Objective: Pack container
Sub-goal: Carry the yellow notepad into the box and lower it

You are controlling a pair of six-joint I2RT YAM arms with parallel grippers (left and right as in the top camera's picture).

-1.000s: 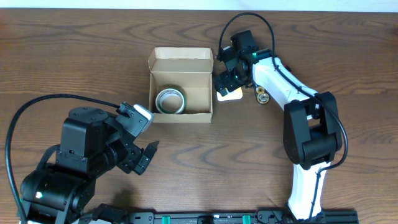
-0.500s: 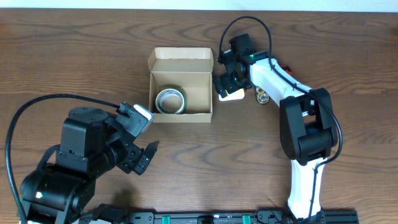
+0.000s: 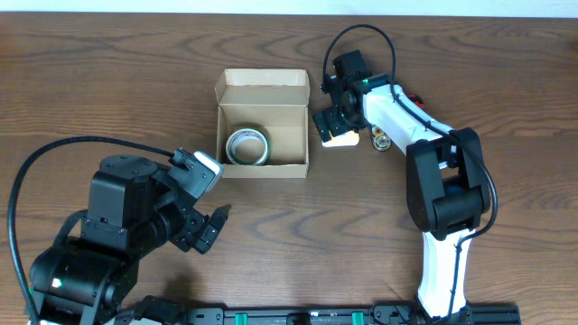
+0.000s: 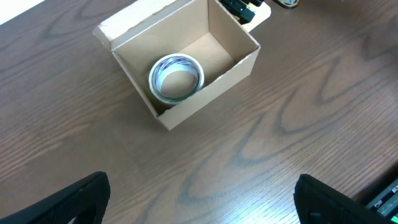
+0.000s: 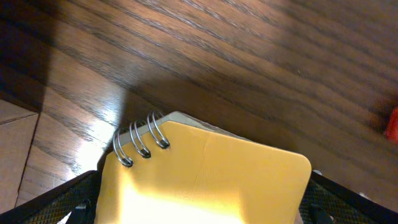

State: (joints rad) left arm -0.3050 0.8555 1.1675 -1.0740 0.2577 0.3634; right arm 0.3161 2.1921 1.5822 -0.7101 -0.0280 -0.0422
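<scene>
The brown cardboard container (image 3: 263,89) stands open at the table's centre back, with a roll of tape (image 3: 247,146) inside; both show in the left wrist view, the container (image 4: 214,88) and the roll (image 4: 176,77). My right gripper (image 3: 331,125) is just right of the box, with its fingers open around a yellow spiral-bound notepad (image 5: 205,174), which lies low over the table (image 3: 342,138). My left gripper (image 4: 199,205) is open and empty, well in front of the box (image 3: 208,230).
A small gold-coloured object (image 3: 382,140) lies right of the notepad. A red item (image 3: 414,97) peeks out behind the right arm and shows at the right wrist view's edge (image 5: 392,124). The right arm's cable arches over the right gripper.
My right gripper and the notepad have shifted slightly right, away from the box wall. The left arm has not moved.
</scene>
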